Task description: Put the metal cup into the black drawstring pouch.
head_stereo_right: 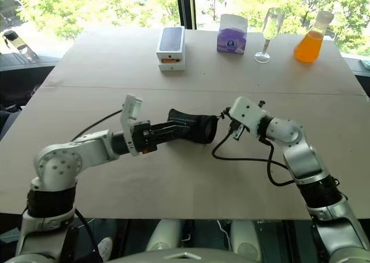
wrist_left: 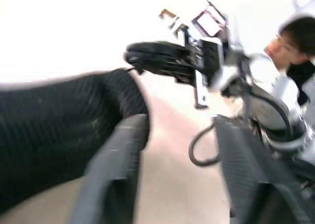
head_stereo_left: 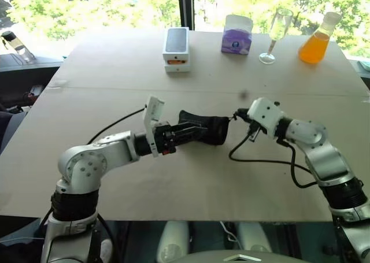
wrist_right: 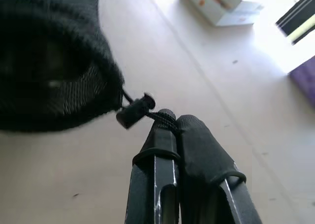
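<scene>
Here the black drawstring pouch [head_stereo_left: 203, 129] lies on the brown table [head_stereo_left: 191, 182] near the table's middle. The left gripper [head_stereo_left: 186, 133] points toward the right arm; in the left wrist view its fingers [wrist_left: 115, 172] stand apart, one lying against the pouch's fabric, though they do not grip it. The right gripper [wrist_right: 170, 121] has its fingers pressed together on the thin black cord [wrist_right: 160, 115], just behind the cord lock [wrist_right: 134, 111] at the pouch's open mouth. The metal cup cannot be made out; the pouch looks bulky. Along the far edge of the table, well apart from the grippers, stand a white box [head_stereo_left: 176, 49], a purple tissue pack [head_stereo_left: 236, 36], a wine glass [head_stereo_left: 276, 34] and an orange-liquid flask [head_stereo_left: 317, 41].
</scene>
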### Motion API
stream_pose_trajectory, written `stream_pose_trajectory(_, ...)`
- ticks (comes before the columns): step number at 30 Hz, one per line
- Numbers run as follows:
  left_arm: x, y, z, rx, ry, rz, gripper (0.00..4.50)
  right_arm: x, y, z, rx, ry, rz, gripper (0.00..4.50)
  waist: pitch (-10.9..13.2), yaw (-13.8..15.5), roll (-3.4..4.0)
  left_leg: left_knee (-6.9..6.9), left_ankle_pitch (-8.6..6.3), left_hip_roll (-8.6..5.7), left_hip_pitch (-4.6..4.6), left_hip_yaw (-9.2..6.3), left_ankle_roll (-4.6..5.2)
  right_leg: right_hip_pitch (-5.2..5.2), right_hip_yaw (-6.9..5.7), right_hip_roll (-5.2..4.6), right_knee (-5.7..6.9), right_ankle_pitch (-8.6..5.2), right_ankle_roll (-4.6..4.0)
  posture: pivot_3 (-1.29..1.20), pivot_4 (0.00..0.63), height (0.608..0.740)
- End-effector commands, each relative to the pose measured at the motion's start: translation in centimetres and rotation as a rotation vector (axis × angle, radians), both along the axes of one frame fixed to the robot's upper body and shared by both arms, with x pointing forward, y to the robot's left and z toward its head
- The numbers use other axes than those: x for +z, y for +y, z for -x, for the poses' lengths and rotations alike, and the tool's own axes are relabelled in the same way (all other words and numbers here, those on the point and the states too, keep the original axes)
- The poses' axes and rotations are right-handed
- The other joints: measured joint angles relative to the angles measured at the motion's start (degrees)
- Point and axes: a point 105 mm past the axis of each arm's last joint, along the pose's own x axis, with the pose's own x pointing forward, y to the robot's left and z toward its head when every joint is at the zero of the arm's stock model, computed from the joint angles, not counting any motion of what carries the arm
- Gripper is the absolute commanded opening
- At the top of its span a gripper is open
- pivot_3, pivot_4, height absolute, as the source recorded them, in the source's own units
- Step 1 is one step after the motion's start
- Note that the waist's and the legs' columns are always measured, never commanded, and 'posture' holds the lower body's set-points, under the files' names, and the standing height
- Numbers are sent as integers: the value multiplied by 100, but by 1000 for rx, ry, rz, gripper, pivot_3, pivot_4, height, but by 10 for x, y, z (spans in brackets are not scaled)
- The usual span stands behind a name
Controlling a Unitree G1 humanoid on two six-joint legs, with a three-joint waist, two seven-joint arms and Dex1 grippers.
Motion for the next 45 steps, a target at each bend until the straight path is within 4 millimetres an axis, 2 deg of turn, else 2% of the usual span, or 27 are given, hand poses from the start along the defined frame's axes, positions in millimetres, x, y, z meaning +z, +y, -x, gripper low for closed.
stream_pose_trajectory(1, 33, -14, 8, -58, -250, -39, 4107, 41, 2, 7, 23, -120, 2, 0, 0, 14, 0, 0, 0, -2, 0, -1, 0, 0, 0, 0, 0, 0, 0, 0, 150, 737)
stream_pose_trajectory(3, 39, -21, 6, -55, -342, -84, 4107, 50, 6, 9, 40, -139, 10, 0, 0, 11, 0, 0, 0, -4, -1, 0, 0, 1, -1, 0, -2, 0, 0, 0, 150, 737)
stream_pose_trajectory(6, 45, -34, -11, 4, -407, -115, 4107, 58, 13, 15, 82, -150, 30, 0, 0, 21, 0, 1, 0, -8, -5, 0, 1, 2, -2, 0, -6, 1, 1, 0, 150, 737)
stream_pose_trajectory(10, 24, -40, -34, 63, -407, -163, 4107, 58, 20, 18, 108, -151, 54, 0, 0, 3, 0, 0, -1, -9, -2, 2, 2, 2, 1, 1, -6, 1, 2, 0, 150, 737)
stream_pose_trajectory(16, 20, -58, -53, 79, -408, -124, 4107, 58, 33, 24, 158, -155, 82, 0, 4, 10, 0, 2, -1, -7, -8, 2, 3, -1, -1, 5, -6, 1, 2, 0, 150, 737)
stream_pose_trajectory(20, 24, -65, -54, 43, -425, -93, 4107, 57, 37, 26, 176, -156, 100, 0, 4, 9, -1, 2, -2, -7, -8, 2, 5, -1, -2, 4, -7, 1, 2, 0, 150, 737)
stream_pose_trajectory(24, 31, -70, -53, 11, -430, -74, 2906, 58, 40, 25, 179, -162, 102, 0, 4, 9, 0, 2, -2, -6, -8, 2, 5, -1, -3, 4, -6, 1, 2, 0, 150, 737)
stream_pose_trajectory(45, 32, -70, -59, 25, -442, -57, 2906, 62, 21, 9, 52, -167, 124, 0, 4, 8, 0, 4, -2, -6, -8, 1, 5, -1, -3, 4, -4, 1, 2, 0, 150, 737)
